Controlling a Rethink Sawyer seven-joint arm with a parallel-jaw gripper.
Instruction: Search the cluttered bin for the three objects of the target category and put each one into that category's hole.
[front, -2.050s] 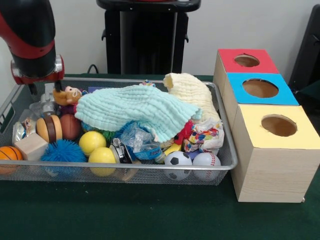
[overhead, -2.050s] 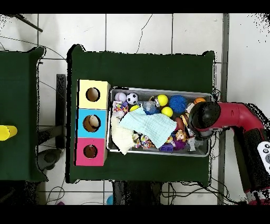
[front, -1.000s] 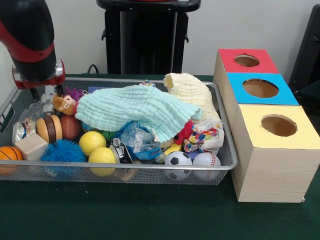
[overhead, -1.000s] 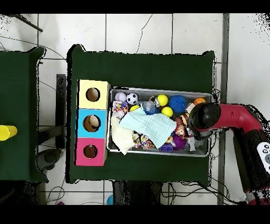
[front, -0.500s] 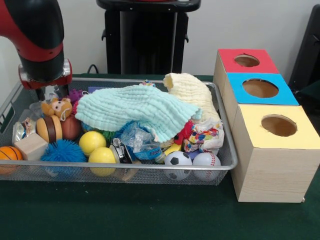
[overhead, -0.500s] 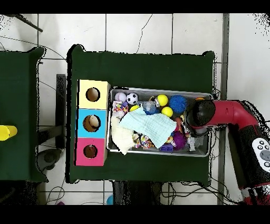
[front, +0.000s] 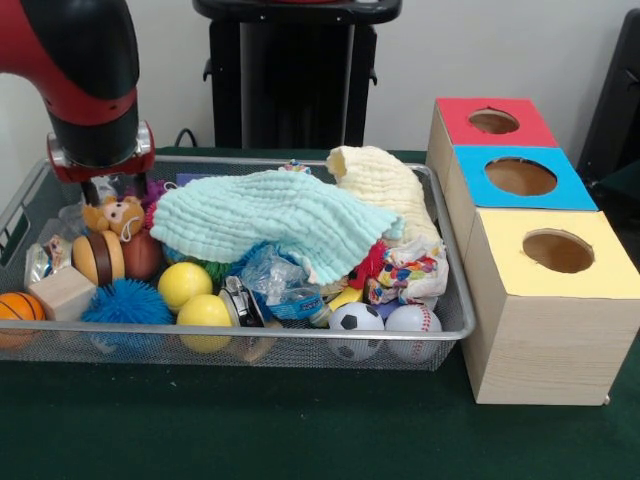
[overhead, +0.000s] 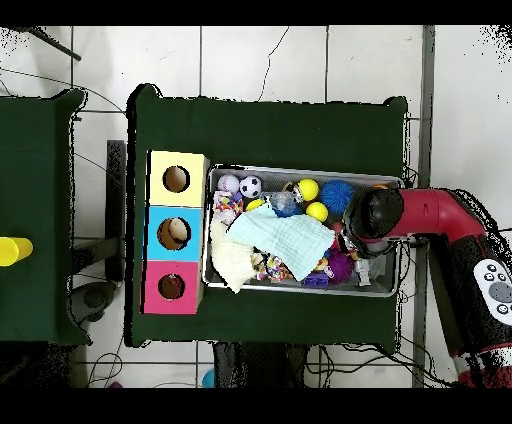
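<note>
Clutter fills the wire bin (front: 440, 300) as the Sawyer arm's gripper (front: 100, 185) hangs over its crowded end, the bulky red-and-black wrist hiding the fingers in the overhead view, though the front view shows them spread. Just below and beside the gripper lies a small stuffed monkey (front: 113, 214), resting against a brown ball (front: 140, 255) and a burger-shaped toy (front: 98, 257); nothing shows that the gripper holds it. Away from the gripper, toward the bin's middle, a pale green cloth (front: 270, 220) drapes over much of the heap, with a cream cloth (front: 385, 190) beyond it. Nearer the front rim sit two yellow balls (front: 195, 297), a blue spiky ball (front: 125, 302), a soccer ball (front: 356, 318), a baseball (front: 412, 319) and, at the corner, a small basketball (front: 18, 306). Well apart from the gripper, past the bin's far end, stand the three sorting boxes with their red hole (front: 493, 121), blue hole (front: 520, 176) and yellow hole (front: 557, 250).

The target category is not evident from the scene, so a wrong pick is the first risk. A descent here would likely land among tightly packed toys; fingers could pinch two at once, or nudge the round balls so they roll and bury a target. The cloth probably conceals further items, and a snagged corner could drag the pile along. The long carry to the boxes gives a loosely held soft toy every chance to slip.
</note>
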